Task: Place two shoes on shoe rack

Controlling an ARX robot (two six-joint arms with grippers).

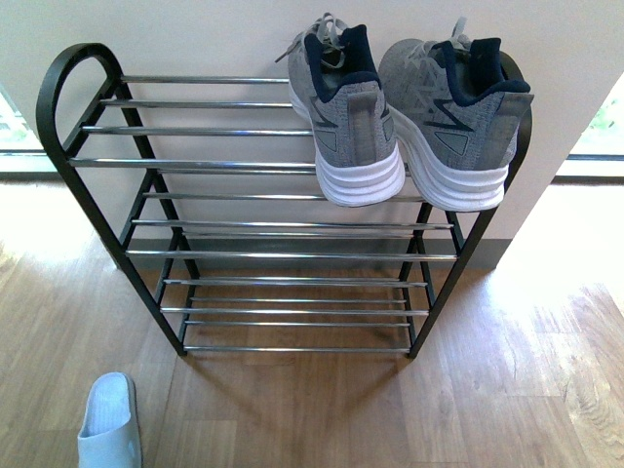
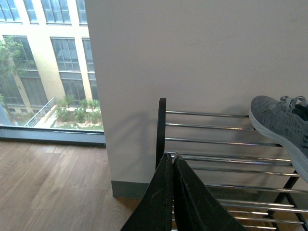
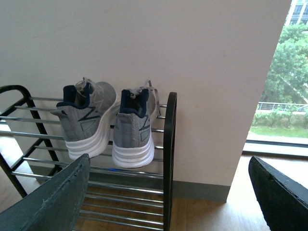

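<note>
Grey knit sneakers [image 1: 356, 127] are set side by side, heels outward, on the top tier of the shoe rack [image 1: 195, 163], at its right end. The right hand [image 3: 168, 161] is held clear of them, spread wide and empty. The left hand [image 2: 172, 160] is pressed closed, empty, by the rack's left end. A pale slide [image 1: 109, 419] is noted on the floor.

Sneakers [image 1: 356, 127]: grey knit, navy lining and collar, navy zigzag outline on the sides, grey laces, white ribbed soles. Shoe rack [image 1: 58, 146]: black frame, chrome rods. Slide [image 1: 109, 421]: pale blue-white. Floor [image 1: 507, 370]: light wood grain. Wall [image 1: 195, 39]: off-white, with grey skirting [image 3: 202, 190].
</note>
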